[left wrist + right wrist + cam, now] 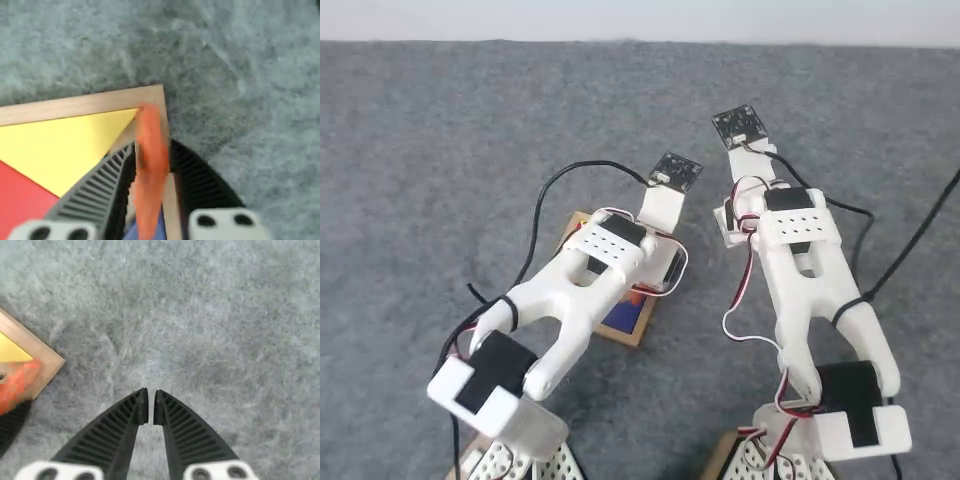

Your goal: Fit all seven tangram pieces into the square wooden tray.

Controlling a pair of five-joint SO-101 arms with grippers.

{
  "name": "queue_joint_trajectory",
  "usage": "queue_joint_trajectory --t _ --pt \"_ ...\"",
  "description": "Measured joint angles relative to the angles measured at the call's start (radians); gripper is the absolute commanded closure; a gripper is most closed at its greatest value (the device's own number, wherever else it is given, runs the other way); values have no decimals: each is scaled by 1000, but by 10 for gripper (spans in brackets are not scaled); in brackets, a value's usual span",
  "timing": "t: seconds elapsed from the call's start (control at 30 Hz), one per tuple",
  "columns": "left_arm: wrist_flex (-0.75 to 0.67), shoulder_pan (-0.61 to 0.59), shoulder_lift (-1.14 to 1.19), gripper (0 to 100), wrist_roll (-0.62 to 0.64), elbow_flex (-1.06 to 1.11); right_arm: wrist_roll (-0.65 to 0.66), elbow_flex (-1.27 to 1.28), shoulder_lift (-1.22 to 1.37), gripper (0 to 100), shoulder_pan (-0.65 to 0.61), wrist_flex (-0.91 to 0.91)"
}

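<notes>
L pincer grips orange pc edge-up, tip twd tray.

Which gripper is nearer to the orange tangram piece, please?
Left. The left gripper holds the orange piece at a corner of the tray; the right gripper hangs over grey carpet beside the tray, holding nothing.

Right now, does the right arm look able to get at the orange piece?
Probably not: the left tool is clamped on the orange piece at the tray corner, blocking it; the right tool sits shut over carpet nearby.
</notes>
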Motion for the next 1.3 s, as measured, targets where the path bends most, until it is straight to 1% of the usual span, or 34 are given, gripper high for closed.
queue_joint_trajectory --t 0.3,0.43,0.5,0.57,0.63,0.77,0.87,1.17,1.23,1.3 --pt "2 -8 0 836 9 0 0 0 0 961 0 -2" --pt "34 -32 2 844 9 -20 0 0 0 961 0 -2" --pt "46 -46 2 887 -3 -26 0 0 0 961 0 -2" --pt "52 -57 2 952 -44 -26 0 0 0 961 0 -2" --pt "55 -58 2 990 -83 -26 0 0 0 961 0 -2" --pt "58 -61 2 981 -98 -26 0 0 0 961 0 -2" --pt "87 -54 2 981 -103 -26 0 0 0 961 0 -2" --pt "230 -49 -2 981 -103 -84 0 0 0 961 0 -2" --pt "236 -48 -28 979 -103 -80 0 0 0 961 0 -2" --pt "236 -48 -87 951 -103 -52 0 0 0 961 0 -2"
